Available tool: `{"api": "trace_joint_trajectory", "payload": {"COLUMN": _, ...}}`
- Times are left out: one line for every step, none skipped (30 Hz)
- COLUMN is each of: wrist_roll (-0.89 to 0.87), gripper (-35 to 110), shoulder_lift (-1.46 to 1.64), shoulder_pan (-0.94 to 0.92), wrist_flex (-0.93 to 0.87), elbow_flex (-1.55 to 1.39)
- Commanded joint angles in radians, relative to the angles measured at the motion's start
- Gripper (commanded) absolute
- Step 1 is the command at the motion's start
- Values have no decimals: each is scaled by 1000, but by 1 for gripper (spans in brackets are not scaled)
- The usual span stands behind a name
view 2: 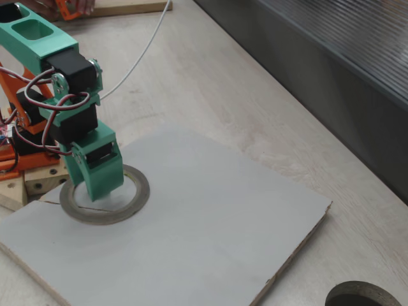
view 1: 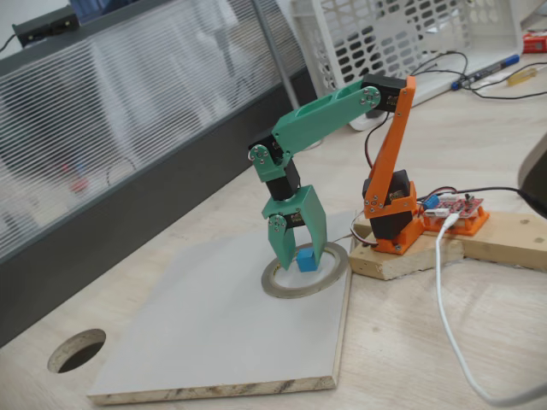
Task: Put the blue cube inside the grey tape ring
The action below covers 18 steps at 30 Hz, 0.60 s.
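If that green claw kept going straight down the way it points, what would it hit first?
Probably the blue cube between the claw's fingers, then the grey board inside the grey tape ring; depth is unclear.

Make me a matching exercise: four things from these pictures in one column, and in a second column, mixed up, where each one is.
Things:
1. blue cube
2. grey tape ring
3. gripper
4. round hole

Places:
A. cut in the table, off the board
B. flat on the grey board
C. inside the ring's opening
D. fingers down around the cube

Pairs: 1-C, 2-B, 3-D, 4-A
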<state>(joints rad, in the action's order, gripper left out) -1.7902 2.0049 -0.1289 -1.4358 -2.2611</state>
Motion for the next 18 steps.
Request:
{"api": "trace_joint_trajectory", "payload": {"wrist_roll": -12, "gripper": 38, "shoulder_lift": 35, "shoulder_pan": -9, "wrist_flex": -31, "elbow_flex": 41}}
{"api": "trace_joint_trajectory", "payload": {"wrist_roll": -15, "gripper": 38, "shoulder_lift": 35, "shoulder_pan": -9, "wrist_flex": -51, "elbow_flex": 75}}
{"api": "trace_joint_trajectory", "payload": {"wrist_roll": -17, "gripper": 38, "shoulder_lift": 35, "shoulder_pan": -9, "wrist_flex": -83, "elbow_flex": 117}}
{"api": "trace_joint_trajectory", "payload": {"wrist_roll": -17, "gripper": 38, "shoulder_lift": 35, "shoulder_pan": -9, "wrist_flex": -124, "elbow_flex": 164}}
{"api": "trace_joint_trajectory", "payload": {"wrist_roll": -17, "gripper": 38, "shoulder_lift": 34, "shoulder_pan": -9, "wrist_flex": -176, "elbow_flex": 216}}
{"api": "trace_joint_trajectory", "payload": {"wrist_roll": -17, "gripper": 38, "shoulder_lift": 32, "shoulder_pan": -9, "wrist_flex": -244, "elbow_flex": 282}}
{"api": "trace_joint_trajectory", "payload": {"wrist_roll": -17, "gripper": 38, "shoulder_lift": 32, "shoulder_pan": -9, "wrist_flex": -298, "elbow_flex": 336}}
{"api": "trace_joint_trajectory", "payload": {"wrist_roll": -17, "gripper": 38, "shoulder_lift": 32, "shoulder_pan": -9, "wrist_flex": -351, "elbow_flex": 387}}
{"api": "trace_joint_trajectory", "payload": {"wrist_roll": -17, "gripper": 38, "shoulder_lift": 31, "shoulder_pan": -9, "wrist_flex": -402, "elbow_flex": 431}}
{"api": "trace_joint_trajectory", "payload": {"wrist_roll": -17, "gripper": 38, "shoulder_lift": 31, "shoulder_pan": -9, "wrist_flex": -446, "elbow_flex": 468}}
{"api": "trace_joint_trajectory", "payload": {"wrist_roll": -17, "gripper": 38, "shoulder_lift": 26, "shoulder_pan": -9, "wrist_flex": -486, "elbow_flex": 499}}
{"api": "trace_joint_trajectory", "payload": {"wrist_roll": -17, "gripper": 38, "shoulder_lift": 20, "shoulder_pan": -9, "wrist_flex": -517, "elbow_flex": 522}}
{"api": "trace_joint_trajectory", "payload": {"wrist_roll": -15, "gripper": 38, "shoulder_lift": 18, "shoulder_pan": -9, "wrist_flex": -532, "elbow_flex": 529}}
{"api": "trace_joint_trajectory", "payload": {"wrist_roll": -12, "gripper": 38, "shoulder_lift": 17, "shoulder_pan": -12, "wrist_flex": -543, "elbow_flex": 529}}
{"api": "trace_joint_trajectory", "payload": {"wrist_roll": -11, "gripper": 38, "shoulder_lift": 17, "shoulder_pan": -11, "wrist_flex": -549, "elbow_flex": 529}}
{"api": "trace_joint_trajectory", "payload": {"wrist_roll": -9, "gripper": 38, "shoulder_lift": 17, "shoulder_pan": -11, "wrist_flex": -551, "elbow_flex": 529}}
{"api": "trace_joint_trajectory", "payload": {"wrist_roll": -9, "gripper": 38, "shoulder_lift": 17, "shoulder_pan": -9, "wrist_flex": -551, "elbow_flex": 529}}
{"api": "trace_joint_trajectory", "payload": {"wrist_roll": -9, "gripper": 38, "shoulder_lift": 17, "shoulder_pan": -11, "wrist_flex": -551, "elbow_flex": 529}}
